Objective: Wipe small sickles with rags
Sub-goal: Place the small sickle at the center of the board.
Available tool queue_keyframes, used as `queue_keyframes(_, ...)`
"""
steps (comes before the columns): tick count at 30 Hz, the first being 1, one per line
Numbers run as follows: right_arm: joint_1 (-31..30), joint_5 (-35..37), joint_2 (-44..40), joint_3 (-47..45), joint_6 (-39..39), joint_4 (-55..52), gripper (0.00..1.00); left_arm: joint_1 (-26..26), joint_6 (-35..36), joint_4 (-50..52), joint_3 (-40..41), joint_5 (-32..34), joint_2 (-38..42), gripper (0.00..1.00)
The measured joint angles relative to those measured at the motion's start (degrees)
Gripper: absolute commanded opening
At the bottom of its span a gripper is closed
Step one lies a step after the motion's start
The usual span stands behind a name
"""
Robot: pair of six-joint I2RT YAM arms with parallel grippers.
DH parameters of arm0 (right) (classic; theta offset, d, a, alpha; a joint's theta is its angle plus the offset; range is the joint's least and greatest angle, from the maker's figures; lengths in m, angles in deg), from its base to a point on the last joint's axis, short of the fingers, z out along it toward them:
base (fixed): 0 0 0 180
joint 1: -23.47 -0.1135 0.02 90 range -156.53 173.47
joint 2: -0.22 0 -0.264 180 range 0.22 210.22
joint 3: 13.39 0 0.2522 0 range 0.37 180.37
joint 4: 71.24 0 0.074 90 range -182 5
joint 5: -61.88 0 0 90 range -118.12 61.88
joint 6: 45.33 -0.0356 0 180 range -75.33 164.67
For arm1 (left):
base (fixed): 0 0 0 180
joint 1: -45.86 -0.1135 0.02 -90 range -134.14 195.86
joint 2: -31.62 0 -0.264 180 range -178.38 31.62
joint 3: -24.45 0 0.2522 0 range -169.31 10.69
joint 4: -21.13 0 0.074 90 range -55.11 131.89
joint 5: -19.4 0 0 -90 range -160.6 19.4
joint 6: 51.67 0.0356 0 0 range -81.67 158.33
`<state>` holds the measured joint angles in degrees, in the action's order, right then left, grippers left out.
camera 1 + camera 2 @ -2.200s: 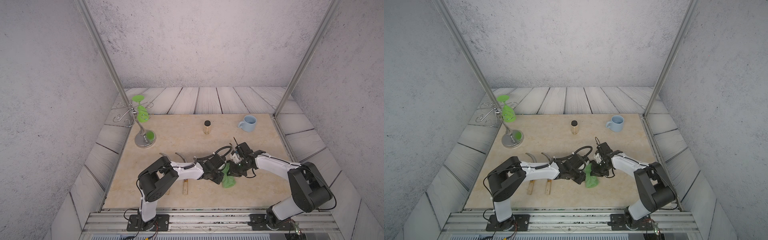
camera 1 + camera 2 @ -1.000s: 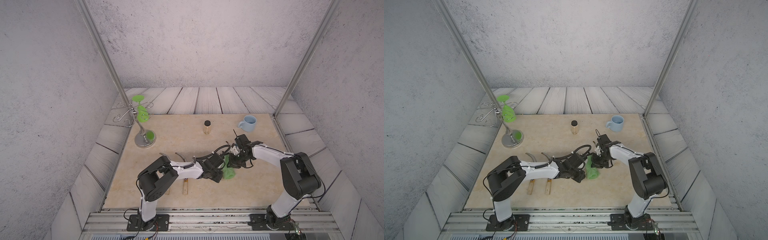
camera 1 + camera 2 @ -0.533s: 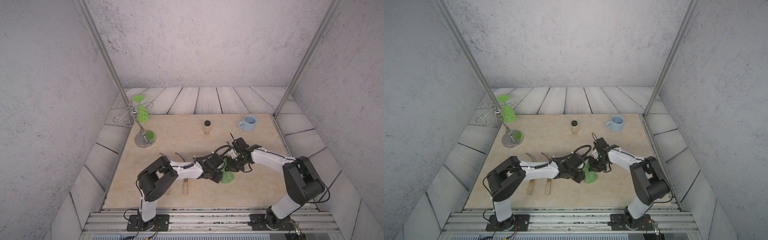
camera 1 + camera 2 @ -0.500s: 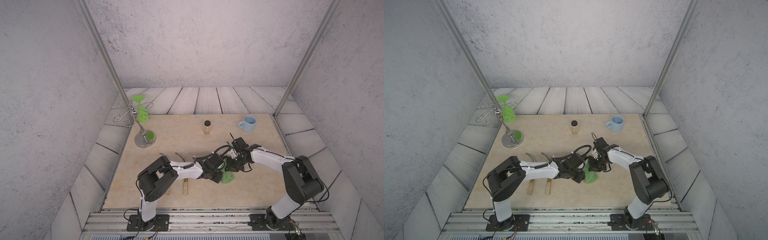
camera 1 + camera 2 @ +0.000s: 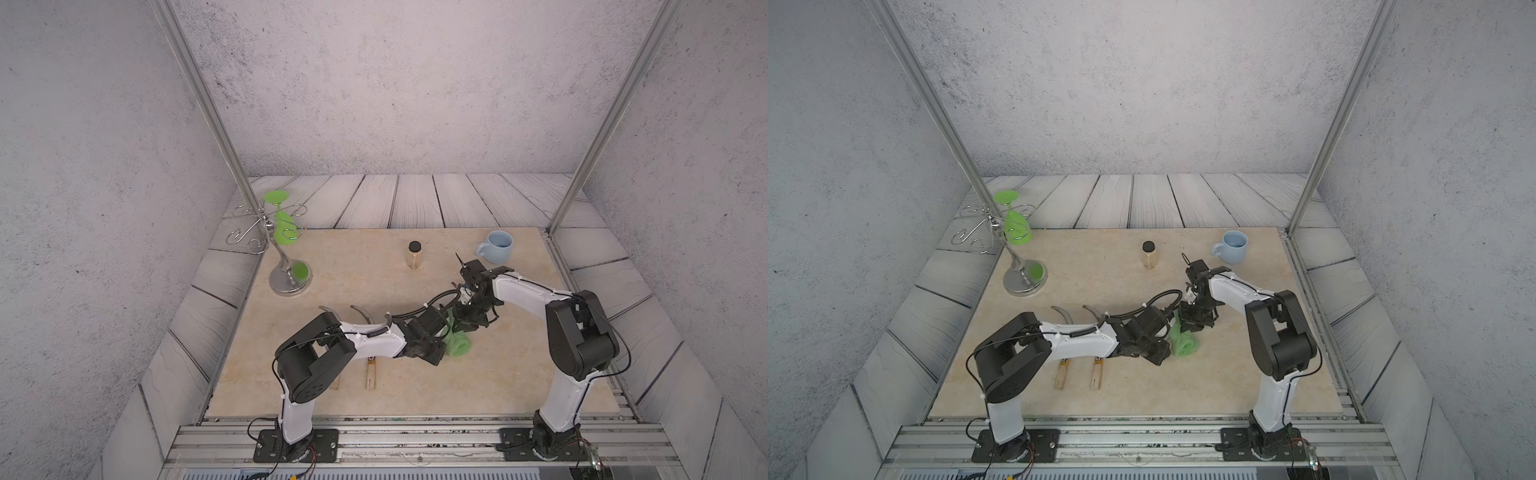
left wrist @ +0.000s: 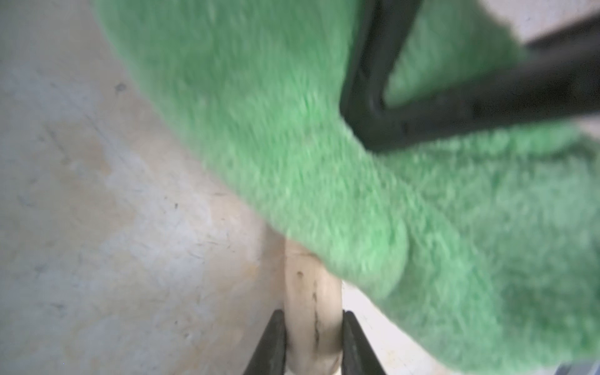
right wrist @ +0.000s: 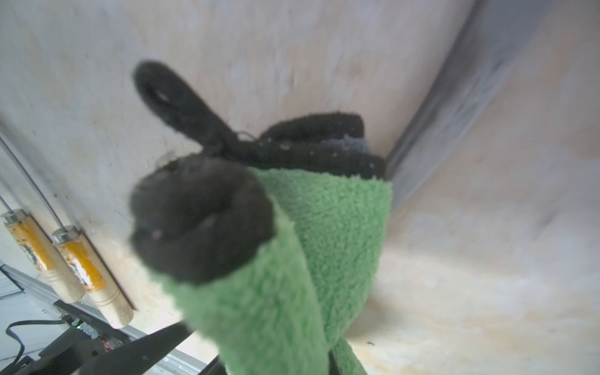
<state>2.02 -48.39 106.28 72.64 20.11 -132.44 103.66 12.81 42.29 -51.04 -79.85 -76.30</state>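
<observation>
My left gripper (image 6: 313,328) is shut on the pale wooden handle (image 6: 311,302) of one small sickle near the mat's middle. Its blade sticks out bare beyond the bright green rag (image 5: 457,344) (image 5: 1185,343). My right gripper (image 5: 465,321) (image 7: 272,363) is shut on that rag (image 7: 308,243), whose dark edging (image 7: 201,220) bunches at the far end, and meets the left gripper (image 5: 436,334) from the right. Two more small sickles (image 5: 371,374) (image 5: 1062,374) lie side by side partly under the left arm. Their yellow-labelled handles (image 7: 84,263) point at the front edge.
A chrome goblet stand (image 5: 289,282) with green goblets stands at the back left of the beige mat (image 5: 519,374). A small jar with a black cap (image 5: 414,255) and a pale blue mug (image 5: 496,246) stand at the back. The metal rail (image 5: 415,436) runs along the front.
The right gripper has shifted the rag slightly back and forth over the held sickle, and its elbow has swung. The left arm has stayed put, and both grips are unchanged.
</observation>
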Motion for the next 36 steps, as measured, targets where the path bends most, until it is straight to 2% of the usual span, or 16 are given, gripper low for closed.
queue_keyframes(5, 1.3, 1.9, 0.8, 3.0, 2.2, 1.0, 0.07, 0.0, 0.1, 0.9, 0.4, -0.7, 0.6, 0.0)
queue_keyframes(11, 1.8, -0.8, -0.9, 2.5, 3.0, 5.5, 0.07, 0.8, 1.1, 4.0, 0.9, -3.5, 1.7, 0.0)
queue_keyframes(16, 1.8, -0.2, -8.0, -0.1, 3.0, 4.3, 0.08, 1.2, 1.4, 4.9, 0.9, -4.5, 1.9, 0.16)
queue_keyframes(21, 1.9, 4.8, -17.0, -1.2, 2.8, 1.2, 0.09, 1.2, 1.7, 6.1, 0.9, -4.6, 2.3, 0.35)
queue_keyframes(26, 3.1, 8.1, -21.2, -2.7, 2.5, -0.4, 0.09, 1.2, 1.9, 7.4, 0.6, -4.6, 2.7, 0.5)
queue_keyframes(29, 4.0, 8.9, -21.9, -3.9, 2.4, -1.0, 0.09, 1.2, 2.2, 8.7, -0.3, -4.5, 2.7, 0.54)
queue_keyframes(36, 6.4, 9.3, -22.9, -5.5, 2.3, -1.7, 0.1, 1.2, 3.3, 11.1, -6.4, -4.2, 1.0, 0.54)
